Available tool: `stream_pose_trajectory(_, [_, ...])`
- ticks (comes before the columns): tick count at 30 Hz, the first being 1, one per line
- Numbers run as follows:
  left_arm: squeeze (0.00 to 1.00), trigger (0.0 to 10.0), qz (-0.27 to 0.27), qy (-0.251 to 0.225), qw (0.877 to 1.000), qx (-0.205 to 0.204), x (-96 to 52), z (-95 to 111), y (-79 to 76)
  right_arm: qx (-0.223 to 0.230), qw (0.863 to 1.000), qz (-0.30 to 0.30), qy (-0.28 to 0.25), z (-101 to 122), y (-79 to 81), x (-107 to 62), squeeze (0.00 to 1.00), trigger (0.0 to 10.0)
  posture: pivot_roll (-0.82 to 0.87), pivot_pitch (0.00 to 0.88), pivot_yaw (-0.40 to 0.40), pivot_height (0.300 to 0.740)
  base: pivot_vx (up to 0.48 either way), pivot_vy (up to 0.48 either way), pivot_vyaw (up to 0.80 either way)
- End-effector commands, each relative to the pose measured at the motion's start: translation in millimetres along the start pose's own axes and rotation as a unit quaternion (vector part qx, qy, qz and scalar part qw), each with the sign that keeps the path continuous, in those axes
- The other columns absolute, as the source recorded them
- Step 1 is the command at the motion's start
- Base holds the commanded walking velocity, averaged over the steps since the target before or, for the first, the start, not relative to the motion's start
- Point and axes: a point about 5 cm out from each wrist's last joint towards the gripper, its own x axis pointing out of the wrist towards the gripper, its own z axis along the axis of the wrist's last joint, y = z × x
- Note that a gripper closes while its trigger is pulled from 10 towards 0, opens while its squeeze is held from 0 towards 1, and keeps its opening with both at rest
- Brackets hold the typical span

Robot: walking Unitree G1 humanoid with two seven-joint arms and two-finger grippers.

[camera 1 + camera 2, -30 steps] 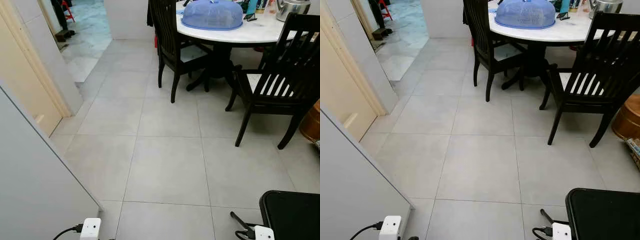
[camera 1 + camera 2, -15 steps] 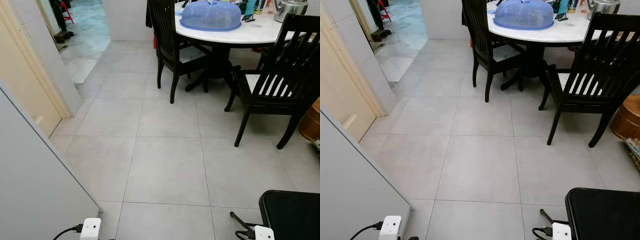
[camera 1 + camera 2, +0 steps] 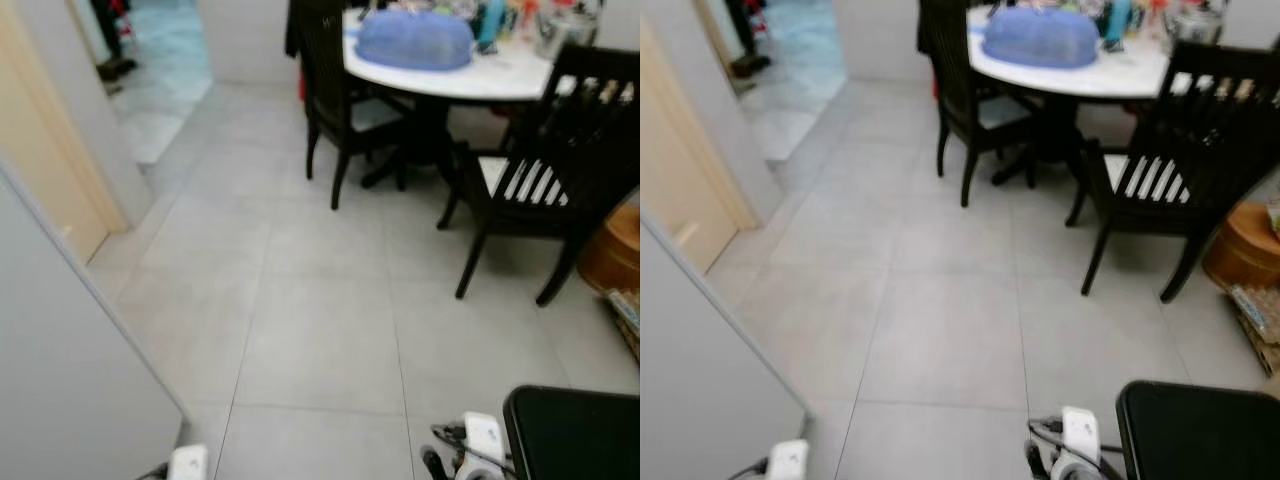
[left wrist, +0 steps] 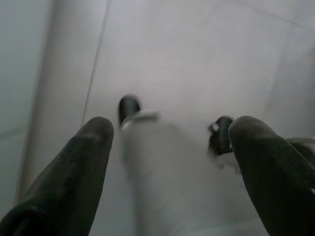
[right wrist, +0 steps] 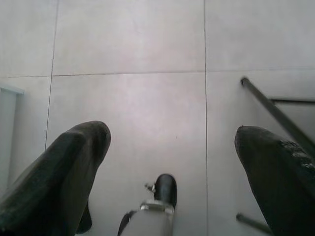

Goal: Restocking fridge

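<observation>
Both arms hang low over the grey tiled floor (image 3: 320, 330). The left gripper (image 4: 170, 162) and the right gripper (image 5: 172, 167) each have their fingers spread wide with nothing between them. Just left of them rises a pale flat panel (image 3: 60, 380), perhaps the fridge. Farther off stands a round white table (image 3: 470, 75) bearing a blue dome cover (image 3: 413, 40), with dark chairs (image 3: 545, 160) around it.

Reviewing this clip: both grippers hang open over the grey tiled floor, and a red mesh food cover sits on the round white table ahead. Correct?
Not quite: the mesh food cover is blue, not red, as the left eye view shows. The rest holds: it sits on the round white table, and the left gripper and right gripper both hang open over the grey tiled floor.
</observation>
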Motion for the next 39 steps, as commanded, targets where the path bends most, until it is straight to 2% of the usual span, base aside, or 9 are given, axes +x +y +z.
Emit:
stream_pose_trajectory(1, [0.0,10.0,0.012,-0.004,1.0,-0.005,-1.1,5,9.7,0.007,1.0,-0.01,0.024,-15,-7.4,-3.3,0.0,10.0,-0.02,0.0,-0.042,0.74,0.0,0.0,0.0])
stream_pose_trajectory(17, [0.0,10.0,0.014,-0.019,0.999,0.025,-1.5,13,14.6,0.007,0.999,-0.036,0.028,-13,-5.1,-1.7,0.0,10.0,-0.04,0.0,-0.007,0.74,0.0,0.0,0.0])
stream_pose_trajectory(20, [0.0,10.0,0.01,-0.019,0.998,0.05,-1.6,15,14.9,-0.068,0.996,-0.045,0.023,-7,-7.2,-1.5,0.0,10.0,-0.04,0.0,0.0,0.74,0.0,0.0,0.0])
stream_pose_trajectory(24, [0.0,10.0,0.01,-0.024,0.998,0.054,-1.7,16,15.6,-0.103,0.994,-0.037,0.02,-4,-5.9,-1.1,0.0,10.0,-0.05,0.0,0.003,0.74,0.0,0.0,0.0])
stream_pose_trajectory(33, [0.0,10.0,0.014,-0.027,0.998,0.054,-1.8,18,16.6,-0.064,0.995,-0.066,0.027,-8,-7.2,-1.2,0.0,10.0,-0.05,0.0,-0.005,0.74,0.0,0.0,0.0])
stream_pose_trajectory(34, [0.0,10.0,0.013,-0.026,0.998,0.055,-1.7,18,16.1,0.003,0.995,-0.097,0.021,-11,-9.0,-1.9,0.0,10.0,-0.06,0.0,-0.003,0.74,0.0,0.0,0.0])
stream_pose_trajectory(35, [0.0,10.0,0.013,-0.026,0.998,0.055,-1.7,18,16.1,0.003,0.995,-0.097,0.021,-11,-9.0,-1.9,0.0,10.0,-0.06,0.0,-0.003,0.74,0.0,0.0,0.0])
stream_pose_trajectory(36, [0.0,10.0,0.012,-0.024,0.998,0.056,-1.6,17,15.4,0.044,0.993,-0.109,0.015,-13,-9.6,-2.3,0.0,10.0,-0.05,0.0,-0.003,0.74,0.0,0.0,0.0])
stream_pose_trajectory(39, [0.0,10.0,0.01,-0.023,0.998,0.059,-1.4,17,14.7,0.042,0.994,-0.103,0.014,-12,-9.3,-2.1,0.0,10.0,-0.06,0.0,-0.002,0.74,0.0,0.0,0.0])
